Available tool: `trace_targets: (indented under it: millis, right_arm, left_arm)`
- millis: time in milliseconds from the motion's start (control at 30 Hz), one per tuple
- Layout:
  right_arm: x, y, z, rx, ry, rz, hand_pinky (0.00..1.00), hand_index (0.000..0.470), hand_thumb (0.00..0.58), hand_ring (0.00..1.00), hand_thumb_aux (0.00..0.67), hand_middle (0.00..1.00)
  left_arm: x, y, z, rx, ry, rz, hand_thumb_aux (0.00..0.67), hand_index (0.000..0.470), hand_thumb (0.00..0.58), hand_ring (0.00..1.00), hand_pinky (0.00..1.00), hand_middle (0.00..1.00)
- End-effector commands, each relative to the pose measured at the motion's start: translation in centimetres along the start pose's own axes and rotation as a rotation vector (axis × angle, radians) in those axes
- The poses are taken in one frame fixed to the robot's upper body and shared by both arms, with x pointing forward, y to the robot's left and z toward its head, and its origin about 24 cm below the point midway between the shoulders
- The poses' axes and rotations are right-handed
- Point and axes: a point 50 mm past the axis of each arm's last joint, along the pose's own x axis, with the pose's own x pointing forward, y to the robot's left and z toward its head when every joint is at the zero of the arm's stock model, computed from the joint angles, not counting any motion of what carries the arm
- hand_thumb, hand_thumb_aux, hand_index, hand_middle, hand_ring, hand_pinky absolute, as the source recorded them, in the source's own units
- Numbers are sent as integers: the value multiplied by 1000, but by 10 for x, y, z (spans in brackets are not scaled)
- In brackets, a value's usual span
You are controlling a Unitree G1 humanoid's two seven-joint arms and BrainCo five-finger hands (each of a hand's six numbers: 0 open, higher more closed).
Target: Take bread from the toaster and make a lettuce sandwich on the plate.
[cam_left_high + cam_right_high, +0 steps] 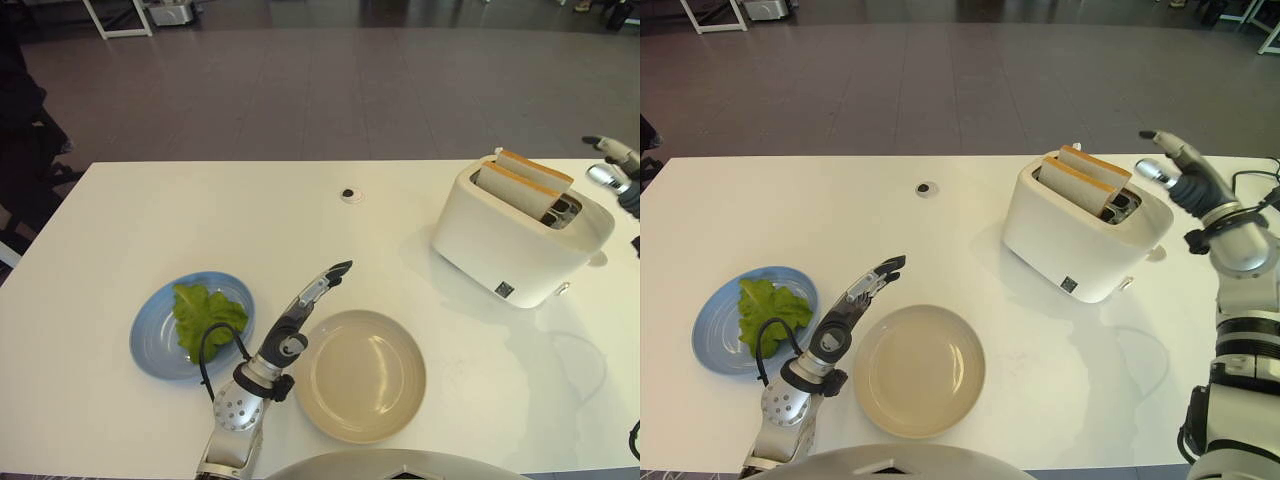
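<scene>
A white toaster (1080, 235) stands at the right of the table with two bread slices (1085, 178) sticking up from its slots. My right hand (1185, 170) hovers open just right of the toaster's top, apart from the bread. A beige plate (919, 370) lies bare near the front edge. Left of it a blue plate (715, 330) carries a green lettuce leaf (768, 312). My left hand (855, 305) rests open between the two plates, fingers stretched forward, holding nothing.
A small dark round fitting (927, 188) sits in the white table (940, 250) at the back middle. Beyond the far table edge is open grey floor. Bare tabletop lies between the toaster and the plates.
</scene>
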Motion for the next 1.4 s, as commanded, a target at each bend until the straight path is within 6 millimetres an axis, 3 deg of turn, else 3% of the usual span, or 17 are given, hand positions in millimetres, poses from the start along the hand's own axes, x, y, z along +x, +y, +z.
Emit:
trace_targets:
  millis: [33,67,100,133,167,367,433,533,567,600,633,833,933,1067,1167,1233,1400]
  right_arm:
    - [7,-4,-6,-20,43,-26,0,0,0,0,0,0]
    - [7,-3,-6,-21,40,-20,0,0,0,0,0,0]
    - [8,-1,-6,-24,31,-8,0,94,209,0,134,0]
    - [8,3,-4,-27,14,11,0,194,379,0,276,0]
    - [9,7,-2,-30,-1,27,0,238,438,0,339,0]
    - [11,18,9,-28,-71,70,0,253,456,0,360,0]
    - [12,17,11,-25,-81,67,0,286,491,0,407,0]
    - [13,18,14,-12,-102,71,0,282,487,0,402,0]
    - [13,18,15,-7,-109,72,0,297,501,0,423,0]
    - [13,18,16,-2,-115,70,0,411,571,0,586,0]
    - [14,18,17,3,-120,68,0,470,580,0,670,0]
    - [17,9,18,96,-122,15,0,470,580,0,670,0]
    - [18,-10,21,227,-141,-55,0,470,580,0,670,0]
    - [18,-68,38,474,-266,-155,0,470,580,0,670,0]
    - [9,-88,62,638,-413,-51,0,470,580,0,670,0]
    - [0,-75,80,759,-475,129,0,470,580,0,670,0]
    - [-33,0,118,962,-453,664,0,470,580,0,670,0]
  left_arm:
    - [-1,-2,-2,-2,13,-11,0,0,0,0,0,0]
    - [-1,-2,-2,-3,13,-13,0,0,0,0,0,0]
    - [-1,-2,-2,-3,13,-13,0,0,0,0,0,0]
    - [-1,-3,-2,-3,12,-13,0,0,0,0,0,0]
    - [-1,-3,-2,-2,12,-14,0,0,0,0,0,0]
    - [0,-3,-2,-3,13,-17,0,0,0,0,0,0]
    - [0,-3,-2,-4,13,-18,0,0,0,0,0,0]
    - [0,-3,-2,-4,13,-19,0,0,0,0,0,0]
    - [-1,-3,-2,-3,13,-18,0,0,0,0,0,0]
    - [-1,-3,-2,-3,14,-18,0,0,0,0,0,0]
    - [-1,-3,-2,-2,14,-17,0,0,0,0,0,0]
    - [-1,-2,-2,2,15,-14,0,0,0,0,0,0]
    - [-1,-2,-2,2,14,-13,0,0,0,0,0,0]
    - [-2,-1,-2,4,15,-3,0,0,0,0,0,0]
    - [-2,-1,-2,6,15,4,0,0,0,0,0,0]
    - [-1,-1,-3,7,14,6,0,0,0,0,0,0]
    - [0,2,-4,13,12,10,0,0,0,0,0,0]
